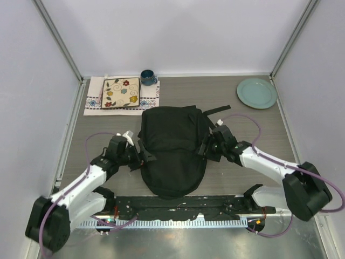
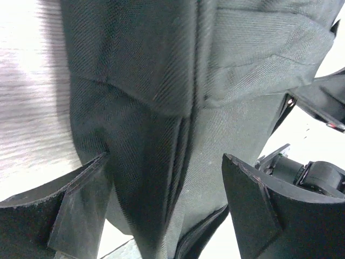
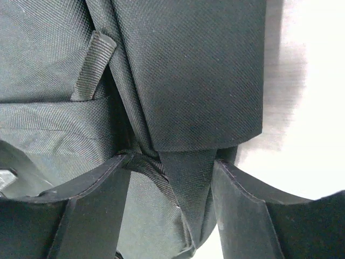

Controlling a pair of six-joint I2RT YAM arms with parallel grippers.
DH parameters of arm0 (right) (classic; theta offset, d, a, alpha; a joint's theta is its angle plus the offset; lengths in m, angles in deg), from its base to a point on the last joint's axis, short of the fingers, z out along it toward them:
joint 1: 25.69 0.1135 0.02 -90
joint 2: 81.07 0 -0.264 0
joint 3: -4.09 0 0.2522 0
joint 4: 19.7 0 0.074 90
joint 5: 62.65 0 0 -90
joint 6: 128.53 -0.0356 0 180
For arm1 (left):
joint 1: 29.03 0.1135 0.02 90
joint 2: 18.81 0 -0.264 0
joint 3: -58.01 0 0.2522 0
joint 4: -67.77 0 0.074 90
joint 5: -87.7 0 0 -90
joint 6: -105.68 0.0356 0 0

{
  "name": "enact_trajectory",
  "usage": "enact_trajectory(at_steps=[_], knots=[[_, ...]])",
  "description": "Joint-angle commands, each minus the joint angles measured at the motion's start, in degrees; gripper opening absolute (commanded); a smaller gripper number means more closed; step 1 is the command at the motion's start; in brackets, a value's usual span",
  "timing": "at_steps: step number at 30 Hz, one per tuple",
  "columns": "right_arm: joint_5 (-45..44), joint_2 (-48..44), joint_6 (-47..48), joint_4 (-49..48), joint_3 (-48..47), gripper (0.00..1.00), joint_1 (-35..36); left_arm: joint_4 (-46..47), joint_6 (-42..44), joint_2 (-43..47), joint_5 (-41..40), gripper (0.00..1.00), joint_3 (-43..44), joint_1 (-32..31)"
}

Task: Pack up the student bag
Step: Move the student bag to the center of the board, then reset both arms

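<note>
The left arm (image 1: 81, 186) reaches from the near left, far and inward, with its elbow low. The left gripper (image 1: 139, 156) points right toward the middle, jaws spread wide. The right arm (image 1: 269, 164) mirrors it from the near right, and the right gripper (image 1: 205, 145) points left, jaws parted. The two grippers face each other, well apart.

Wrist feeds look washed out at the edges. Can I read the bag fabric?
Left wrist: the large black soft fabric backpack reads slightly blurred, grey table blown white beside it. Right wrist: weave sharp, right side overexposed. Top external: even light, mild glare on the near metal sheet.
</note>
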Motion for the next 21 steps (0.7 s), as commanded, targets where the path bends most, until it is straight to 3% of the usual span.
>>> enact_trajectory(at_steps=[1,5,8,10,17,21], knots=[[-0.07,6.13,1.53,-4.81,-8.95,0.64,-1.57,10.53,-0.49,-10.23,-0.58,0.81,8.32,-3.42],[0.19,7.73,3.02,-4.28,-13.52,0.64,-2.80,5.45,2.77,-15.43,-3.56,0.83,15.53,-3.51],[-3.38,5.73,5.48,1.95,-14.76,0.68,-2.89,-1.57,5.05,-14.65,-8.74,0.94,18.97,-3.51],[-8.82,3.00,5.92,7.05,-13.63,0.73,-2.98,-6.31,5.67,-10.97,-13.99,1.00,18.71,-3.51],[-21.32,-16.93,6.10,13.90,-7.64,0.82,-3.25,-14.42,2.78,4.59,-28.34,1.00,13.96,-3.43],[-33.25,-22.05,7.59,20.58,-9.66,0.87,-3.42,-22.58,2.95,8.56,-35.29,0.99,16.77,-3.43]])
